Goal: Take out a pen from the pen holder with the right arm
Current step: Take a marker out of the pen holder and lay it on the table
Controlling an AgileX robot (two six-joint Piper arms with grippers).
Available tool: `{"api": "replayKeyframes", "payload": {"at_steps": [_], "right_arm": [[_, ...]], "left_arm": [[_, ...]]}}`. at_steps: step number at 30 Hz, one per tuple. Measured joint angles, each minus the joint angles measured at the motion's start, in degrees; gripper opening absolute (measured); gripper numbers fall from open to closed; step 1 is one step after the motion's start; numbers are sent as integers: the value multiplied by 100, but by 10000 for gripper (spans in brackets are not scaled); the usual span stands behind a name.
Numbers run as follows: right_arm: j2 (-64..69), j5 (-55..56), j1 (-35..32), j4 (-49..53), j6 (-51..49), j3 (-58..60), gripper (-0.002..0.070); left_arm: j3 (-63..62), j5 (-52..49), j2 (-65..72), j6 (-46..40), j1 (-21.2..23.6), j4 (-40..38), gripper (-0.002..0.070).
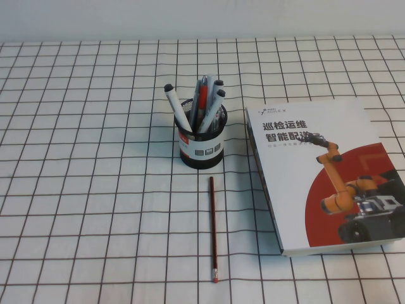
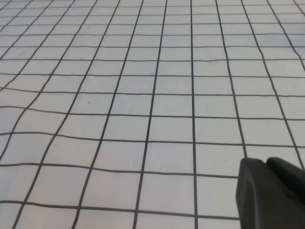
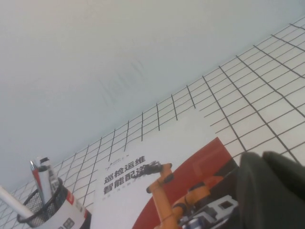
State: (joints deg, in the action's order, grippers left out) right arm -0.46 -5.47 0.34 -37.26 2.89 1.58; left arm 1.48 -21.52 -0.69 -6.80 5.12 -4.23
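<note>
- Fingers point(image 3: 281, 191) of the right gripper point(image 3: 264, 164) are closed together and hold nothing; the gripper hangs off to the right, out of the high view, and its camera looks across the booklet point(image 1: 323, 171) toward the holder.
- The left gripper point(image 2: 268, 167) hovers over bare checked cloth, away from everything; whether it is open or closed cannot be told.
- The pen holder point(image 1: 201, 142), a black mesh cup, stands upright on the desk point(image 1: 82, 190), just left of the booklet. Several pens point(image 1: 209, 98) stand bunched in it, and a white marker point(image 1: 178, 107) leans out to the left, apart from the rest.
- A dark red pencil point(image 1: 213, 228) lies flat on the desk in front of the holder, not touching it.
- Judged from this, the task is at its very start: no pen is gripped and the reach is not yet made.
- The next move calls for parting the fingers, carrying the right gripper over the booklet to above the holder, and lining up on the upper end of one pen.
- The pull should probably follow the pen's lean, or the light holder may tip.
</note>
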Motion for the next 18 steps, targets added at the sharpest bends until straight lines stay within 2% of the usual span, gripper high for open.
{"api": "replayKeyframes", "payload": {"at_steps": [11,18], "right_arm": [[0,-19,0,-428,11,0,-16],[499,-884,0,-497,-10,-672,-16]], "left_arm": [[0,0,0,0,0,0,-3],[0,0,0,0,0,0,-4]]}}
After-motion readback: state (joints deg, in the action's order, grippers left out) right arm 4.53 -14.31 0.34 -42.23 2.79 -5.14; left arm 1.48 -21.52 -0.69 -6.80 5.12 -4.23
